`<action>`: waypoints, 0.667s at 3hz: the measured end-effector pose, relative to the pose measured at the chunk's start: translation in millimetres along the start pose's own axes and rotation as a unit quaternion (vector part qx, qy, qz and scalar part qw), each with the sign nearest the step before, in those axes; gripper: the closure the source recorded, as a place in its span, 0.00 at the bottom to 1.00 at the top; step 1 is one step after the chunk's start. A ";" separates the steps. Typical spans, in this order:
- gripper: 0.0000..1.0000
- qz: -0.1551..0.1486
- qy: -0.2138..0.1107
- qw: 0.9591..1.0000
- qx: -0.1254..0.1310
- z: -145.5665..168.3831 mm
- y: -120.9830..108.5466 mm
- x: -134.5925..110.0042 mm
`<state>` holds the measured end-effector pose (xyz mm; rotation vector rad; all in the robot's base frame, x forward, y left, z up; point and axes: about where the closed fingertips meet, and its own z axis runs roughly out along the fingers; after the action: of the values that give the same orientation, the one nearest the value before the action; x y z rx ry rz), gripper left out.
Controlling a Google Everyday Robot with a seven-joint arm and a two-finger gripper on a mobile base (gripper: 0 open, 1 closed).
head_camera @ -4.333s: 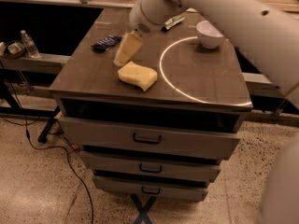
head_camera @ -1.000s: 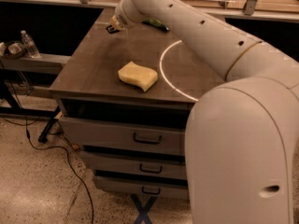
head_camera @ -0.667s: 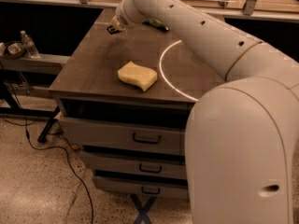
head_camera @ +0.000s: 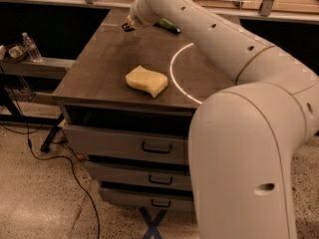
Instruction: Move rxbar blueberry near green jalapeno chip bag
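My gripper (head_camera: 128, 26) is at the far back of the table top, left of centre, at the end of the long white arm that reaches in from the lower right. A small dark piece shows at its tip; I cannot tell whether that is the rxbar blueberry. No bar lies in the open on the table. A strip of the green jalapeno chip bag (head_camera: 167, 25) peeks out just right of the gripper, mostly hidden behind the arm.
A yellow wavy sponge (head_camera: 146, 81) lies near the table's (head_camera: 94, 68) front middle. A white ring of light (head_camera: 172, 69) marks the top to its right. Drawers (head_camera: 149, 147) sit below. A water bottle (head_camera: 30, 46) stands on a low shelf at left.
Since 4.3 s ago the gripper has moved from above the sponge to the table's far back, and the dark bar no longer lies at back left. Over the last second the arm has visibly moved.
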<state>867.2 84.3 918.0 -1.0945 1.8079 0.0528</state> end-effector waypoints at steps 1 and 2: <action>1.00 -0.019 0.004 0.999 0.033 5.7 -32.0 14.0; 1.00 -0.024 0.012 0.998 0.056 11.2 -58.2 34.2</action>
<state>911.7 32.9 910.5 -1.0627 1.7832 -0.0909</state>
